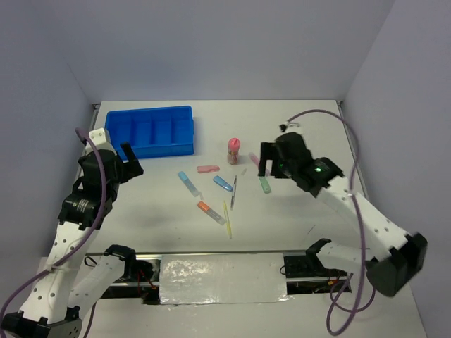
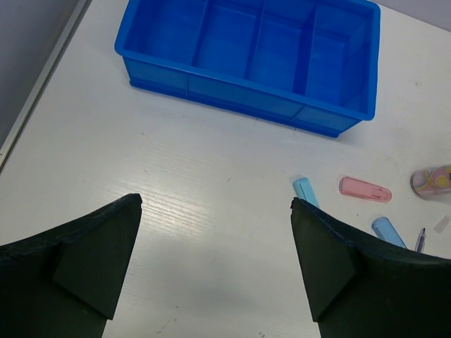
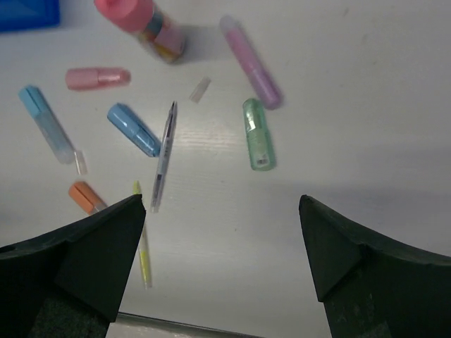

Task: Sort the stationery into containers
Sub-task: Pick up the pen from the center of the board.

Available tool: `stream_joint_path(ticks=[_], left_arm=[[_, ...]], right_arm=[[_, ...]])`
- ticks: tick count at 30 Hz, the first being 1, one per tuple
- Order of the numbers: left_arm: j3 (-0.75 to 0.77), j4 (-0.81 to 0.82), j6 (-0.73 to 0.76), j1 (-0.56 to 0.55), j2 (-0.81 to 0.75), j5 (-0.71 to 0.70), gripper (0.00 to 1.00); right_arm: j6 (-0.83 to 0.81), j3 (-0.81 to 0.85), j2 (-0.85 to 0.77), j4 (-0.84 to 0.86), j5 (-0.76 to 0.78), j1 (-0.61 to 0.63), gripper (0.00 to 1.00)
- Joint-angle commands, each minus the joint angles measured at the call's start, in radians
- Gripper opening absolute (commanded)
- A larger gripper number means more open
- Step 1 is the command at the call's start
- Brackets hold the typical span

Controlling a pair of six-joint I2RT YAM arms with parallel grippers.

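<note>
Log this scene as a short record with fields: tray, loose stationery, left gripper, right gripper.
tray: blue tray, far-left on the table, no stationery visible inside
loose stationery: pink-capped cylinder, pink stick, purple stick, green stick, light-blue stick, blue stick, orange stick, dark pen, yellow pen; all outside the tray
left gripper: open, empty, near the tray
right gripper: open, empty, by the green stick

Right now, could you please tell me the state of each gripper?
Left gripper: open, empty, short of the bright blue divided plastic tray.
Right gripper: open, empty, just short of the short green marker.
</note>
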Motion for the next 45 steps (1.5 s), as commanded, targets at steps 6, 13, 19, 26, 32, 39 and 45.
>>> stream_joint_path(ticks=[6, 13, 19, 26, 32, 39, 45], left_arm=[[0.014, 0.039, 0.021, -0.002, 0.036, 0.028, 0.99], [0.012, 0.039, 0.025, -0.002, 0.03, 0.025, 0.99], [0.016, 0.038, 0.025, -0.002, 0.039, 0.035, 0.99], [0.012, 0.039, 0.026, -0.002, 0.044, 0.041, 0.99], [0.014, 0.038, 0.023, -0.002, 0.047, 0.033, 0.99], [0.016, 0.036, 0.021, -0.002, 0.05, 0.033, 0.99], [0.016, 0.036, 0.021, -0.004, 0.055, 0.032, 0.99]], right_arm=[[0.201, -0.052, 0.288, 0.142, 0.13, 0.293, 0.78], [0.266, -0.028, 0.468, 0.2, 0.132, 0.445, 0.6], [0.295, -0.035, 0.544, 0.223, 0.104, 0.517, 0.46], [0.286, -0.037, 0.595, 0.252, 0.075, 0.532, 0.4], [0.272, -0.024, 0.655, 0.254, 0.057, 0.532, 0.39], [0.278, -0.034, 0.675, 0.257, 0.054, 0.535, 0.36], [0.299, -0.052, 0.69, 0.248, 0.038, 0.573, 0.34]])
